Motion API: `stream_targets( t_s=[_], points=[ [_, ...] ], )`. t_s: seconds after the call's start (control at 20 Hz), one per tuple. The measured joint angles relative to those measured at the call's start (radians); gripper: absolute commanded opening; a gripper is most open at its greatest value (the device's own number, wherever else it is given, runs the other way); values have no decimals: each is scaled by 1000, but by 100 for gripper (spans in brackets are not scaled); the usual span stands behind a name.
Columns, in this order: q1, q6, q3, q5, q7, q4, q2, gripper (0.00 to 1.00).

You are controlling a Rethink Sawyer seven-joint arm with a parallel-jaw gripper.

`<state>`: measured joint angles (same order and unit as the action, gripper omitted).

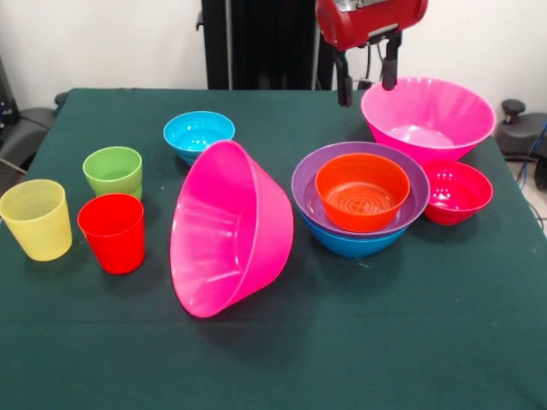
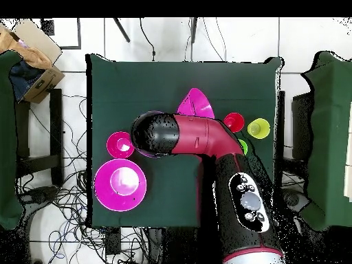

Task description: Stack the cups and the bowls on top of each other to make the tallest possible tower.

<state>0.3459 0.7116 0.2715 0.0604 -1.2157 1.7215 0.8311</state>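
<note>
pink tipped bowl (image 1: 229,229) lies nearest you in the front view, on its side mid-table with its mouth turned toward the near-left; its axis runs roughly level, so you would have to right it before it nests. left of it stand the three cups, touching or nearly so: yellow cup (image 1: 36,219) by the left edge, red cup (image 1: 112,232) beside it, green cup (image 1: 114,172) just behind. right of the tipped bowl sits the tower (image 1: 360,201), only three deep for now: blue lowest, purple in it, orange on top. crimson bowl (image 1: 457,191) rests just right of it, toward the right edge. farther back, the cyan bowl (image 1: 198,134) sits left of centre and the upright pink bowl (image 1: 427,118) near the far-right corner. count them: seven bowls, three cups. the gripper (image 1: 367,77) hangs mid-table with its two fingers spread and nothing between them, just left of the upright pink bowl's rim and above the tower. the tower's orange bowl is, i judge, the closest thing for you to take; the tower lies nearer the front and slightly left of the upright pink bowl.
</note>
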Motion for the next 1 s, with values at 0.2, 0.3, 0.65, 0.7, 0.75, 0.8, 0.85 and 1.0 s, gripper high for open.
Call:
stream_targets(
  t_s=[0.2, 0.3, 0.65, 0.7, 0.75, 0.8, 0.85, 1.0],
  points=[
    [-17, 0, -5, 0, 0, 0, 0, 100],
    [-25, 0, -5, 0, 0, 0, 0, 100],
    [-11, 0, -4, 3, 0, 0, -1, 100],
    [-4, 0, -4, 6, 0, 0, -2, 100],
    [8, 0, -4, 11, 0, 0, -3, 100],
    [23, 0, -3, 17, 0, 0, -6, 100],
    [45, 0, -1, 26, 0, 0, -9, 100],
    [125, 0, 12, 54, 0, 0, -28, 100]
  ],
)
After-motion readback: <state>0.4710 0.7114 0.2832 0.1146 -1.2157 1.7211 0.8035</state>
